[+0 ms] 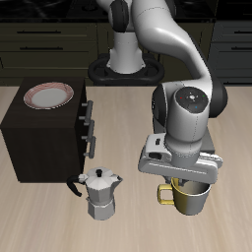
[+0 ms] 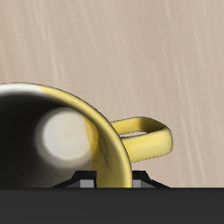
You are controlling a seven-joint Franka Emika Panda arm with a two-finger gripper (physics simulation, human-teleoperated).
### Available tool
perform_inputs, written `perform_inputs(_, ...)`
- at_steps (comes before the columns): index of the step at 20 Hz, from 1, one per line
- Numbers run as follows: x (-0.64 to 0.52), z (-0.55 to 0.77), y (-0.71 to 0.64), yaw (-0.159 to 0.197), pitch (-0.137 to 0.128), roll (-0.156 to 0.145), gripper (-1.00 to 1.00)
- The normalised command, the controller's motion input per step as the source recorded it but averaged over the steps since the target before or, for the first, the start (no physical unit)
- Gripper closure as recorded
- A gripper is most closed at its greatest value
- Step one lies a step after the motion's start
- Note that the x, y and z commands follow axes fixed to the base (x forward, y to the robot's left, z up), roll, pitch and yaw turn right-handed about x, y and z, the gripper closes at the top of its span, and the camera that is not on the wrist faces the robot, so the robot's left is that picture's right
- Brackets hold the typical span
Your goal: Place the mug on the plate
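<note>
the mug [image 1: 190, 194] is wide, glossy and part yellow, part grey-white, with one loop handle [image 2: 144, 138]. it stands upright near the desk's [image 1: 39, 221] front edge, mouth up, handle pointing toward the moka pot [image 1: 100, 193] beside it. the pincer [image 1: 185, 177] sits right over its rim; i cannot tell how far it is open. the plate [image 1: 49, 94] lies well apart on the dark cabinet [image 1: 39, 138].

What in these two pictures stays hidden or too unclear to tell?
- Tool: in the exterior view its fingertips are hidden by its own body and the mug; whether it grips the mug cannot be told.
- Mug's base: the mug itself hides its underside in the wrist view, so whether it touches the table is unclear.
- Plate: outside the wrist view.
- Moka pot: also outside the wrist view.
</note>
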Motion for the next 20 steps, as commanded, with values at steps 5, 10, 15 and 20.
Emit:
perform_inputs(5,-0.04,0.03,0.02,0.007,-0.009,0.0,1.0)
perform_inputs(10,-0.04,0.19,-0.12,-0.012,-0.017,-0.009,1.0)
perform_inputs(15,-0.34,0.4,0.02,0.029,-0.039,0.022,1.0)
perform_inputs(20,-0.45,0.37,0.0,0.091,0.002,-0.002,1.0)
